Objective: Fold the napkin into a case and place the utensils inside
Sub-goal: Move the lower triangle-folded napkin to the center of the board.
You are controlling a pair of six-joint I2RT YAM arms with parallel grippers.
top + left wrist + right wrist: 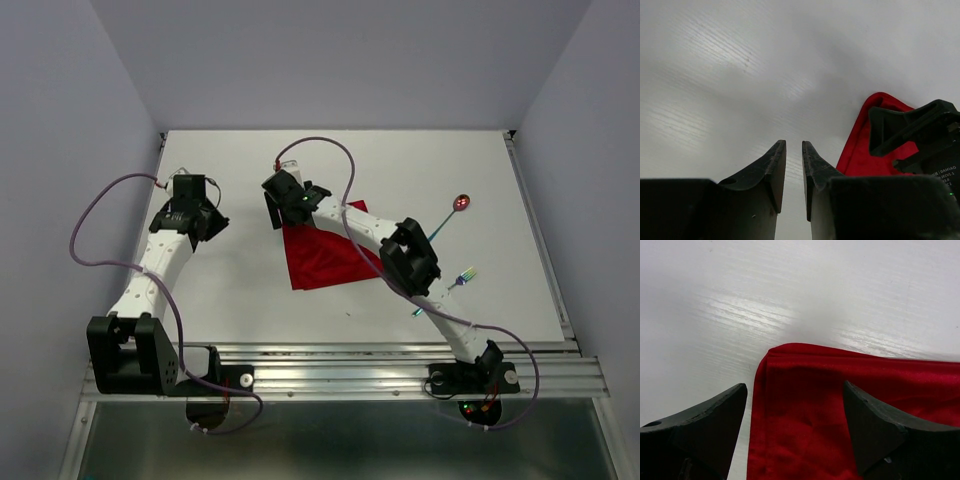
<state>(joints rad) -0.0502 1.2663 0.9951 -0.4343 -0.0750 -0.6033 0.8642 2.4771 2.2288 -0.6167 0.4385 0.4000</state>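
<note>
From the top view, the red napkin (322, 258) can be seen lying flat on the white table (250, 300), a bit right of the middle, with the right arm's forearm stretched across its far right part. The right gripper (288, 197) is parked over the napkin's far left corner, and the left gripper (192, 203) is held well off to the left above bare table. The spoon (461, 203) with the shiny red bowl and the fork (463, 274) are left out on the right side, apart from the cloth and from each other. In the left wrist view, the left gripper (794, 149) is shown with its fingers nearly together, just a thin slit between them and nothing caught in it; the napkin (860, 150) and the black right gripper (912, 131) are seen off to the right. Some tiny white print is spotted on that black housing at the right edge, slightly tilted, too small to be read properly. In the right wrist view, the right gripper (794, 386) is spread wide, nothing clamped, with the napkin's (810, 420) rounded, doubled-over corner framed between the fingers.
</note>
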